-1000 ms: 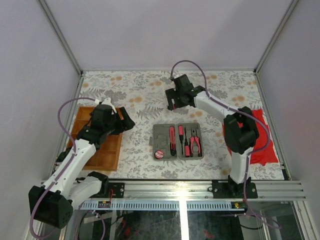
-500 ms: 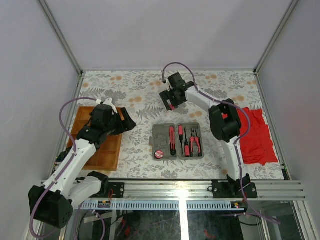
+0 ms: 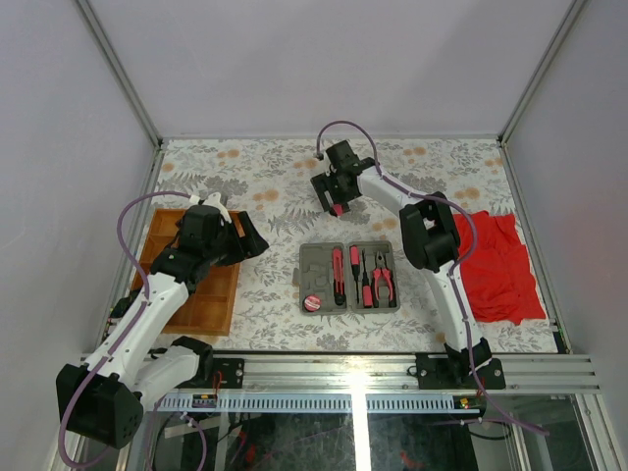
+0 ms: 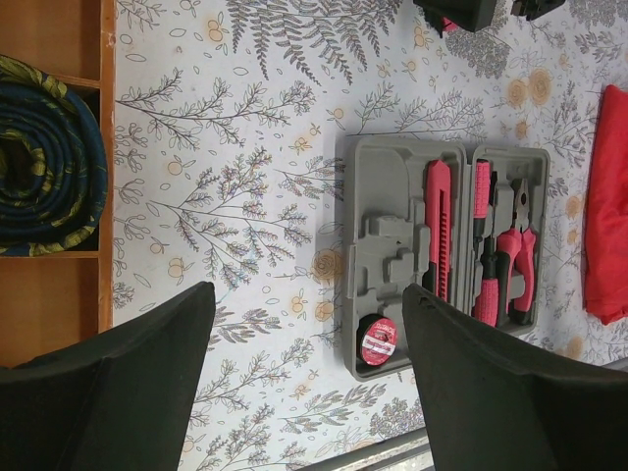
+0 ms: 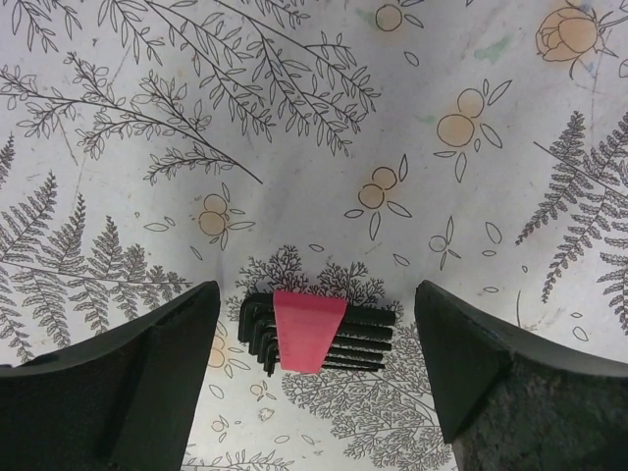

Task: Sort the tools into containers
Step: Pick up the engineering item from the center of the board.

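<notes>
Tools [image 3: 364, 278] were found in two places. Five were laid in the recesses of one open grey case [image 4: 392, 211]: one long pink tool [image 4: 437, 231] of a kind that could not be told, two screwdrivers [image 4: 482, 191], one pair of pliers [image 4: 520, 263] and one round pink disc [image 4: 378, 341]. A sixth, one set of black bent keys [image 5: 309, 334] held in a pink clip, was seen lying flat on the flowered table [image 5: 118, 147], beyond the far side of the case and apart from it. The right gripper [image 3: 333, 202] was held over this set with its two fingers spread wide, one at each side of the keys and neither touching them. The left gripper [image 4: 309, 299] was held beside one wooden tray [image 4: 54, 34], its fingers likewise parted and nothing gripped. One dark blue roll [image 4: 44, 157] was seen in one tray compartment. One red cloth [image 3: 498, 265] was spread to the right of the case.
</notes>
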Action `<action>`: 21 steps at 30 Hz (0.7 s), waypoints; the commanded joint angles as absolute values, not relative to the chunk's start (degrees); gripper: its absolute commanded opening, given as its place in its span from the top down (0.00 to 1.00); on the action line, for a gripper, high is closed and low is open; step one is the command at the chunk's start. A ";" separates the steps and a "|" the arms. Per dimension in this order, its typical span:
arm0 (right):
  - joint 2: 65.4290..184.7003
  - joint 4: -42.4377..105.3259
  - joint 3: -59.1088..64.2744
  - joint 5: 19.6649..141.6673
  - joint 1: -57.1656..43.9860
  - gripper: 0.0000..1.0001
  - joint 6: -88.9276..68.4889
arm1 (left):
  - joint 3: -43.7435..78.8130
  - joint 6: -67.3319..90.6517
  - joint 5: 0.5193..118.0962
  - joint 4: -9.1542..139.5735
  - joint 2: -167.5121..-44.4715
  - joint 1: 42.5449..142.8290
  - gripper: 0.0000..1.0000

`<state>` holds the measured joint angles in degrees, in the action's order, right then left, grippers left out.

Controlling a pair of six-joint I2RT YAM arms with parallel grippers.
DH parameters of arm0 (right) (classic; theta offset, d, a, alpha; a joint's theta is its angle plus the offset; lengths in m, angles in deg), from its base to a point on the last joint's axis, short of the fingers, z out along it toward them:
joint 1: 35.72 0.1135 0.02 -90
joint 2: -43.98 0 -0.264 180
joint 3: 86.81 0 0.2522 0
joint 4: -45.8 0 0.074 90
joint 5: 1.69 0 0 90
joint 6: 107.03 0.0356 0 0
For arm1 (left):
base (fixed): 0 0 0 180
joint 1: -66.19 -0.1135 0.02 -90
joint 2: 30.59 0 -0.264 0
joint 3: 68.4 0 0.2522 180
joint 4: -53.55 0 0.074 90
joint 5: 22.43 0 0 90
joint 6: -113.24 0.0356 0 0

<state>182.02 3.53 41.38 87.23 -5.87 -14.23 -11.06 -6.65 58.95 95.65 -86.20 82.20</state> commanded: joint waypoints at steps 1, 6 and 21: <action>182.96 0.07 43.40 86.63 -5.99 0.15 -13.91 | -11.38 -6.42 58.10 94.58 -86.37 81.87 0.25; 182.48 -2.14 42.59 87.85 -6.01 0.21 -13.09 | -11.91 -7.10 56.68 94.01 -86.88 81.83 0.27; 180.30 -4.87 40.32 89.84 -5.99 0.21 -9.73 | -14.12 -9.52 53.09 91.37 -87.65 81.83 0.29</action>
